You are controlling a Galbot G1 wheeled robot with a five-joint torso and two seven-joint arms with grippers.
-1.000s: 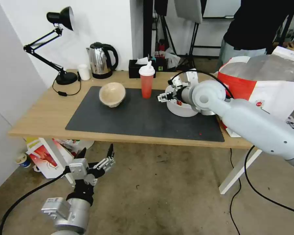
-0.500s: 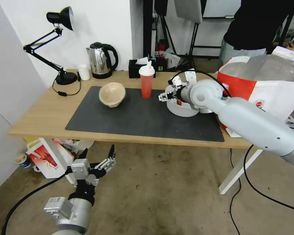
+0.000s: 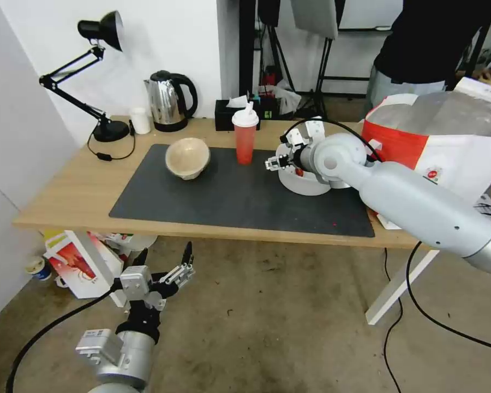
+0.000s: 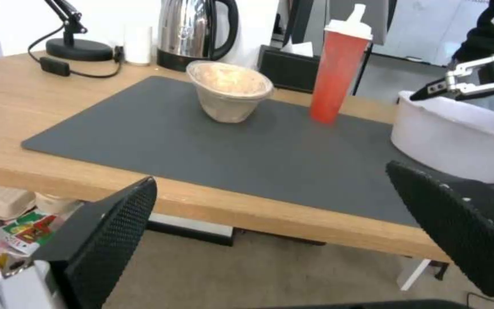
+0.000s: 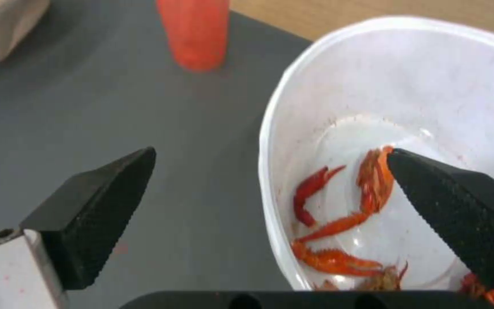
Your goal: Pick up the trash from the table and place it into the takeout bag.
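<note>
White bowl [image 3: 305, 183] upright, right claw [image 3: 283, 154] spread astride its rim, left claw [image 3: 166, 263] spread

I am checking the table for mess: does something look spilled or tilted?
Yes. The beige paper bowl sits upright on the mat, but small red specks lie on the mat near the white bowl.

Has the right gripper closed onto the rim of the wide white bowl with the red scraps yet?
Apart. In the right wrist view the right gripper is open, its fingers straddling the wide white bowl's rim, one outside, one inside, with clear gaps.
</note>
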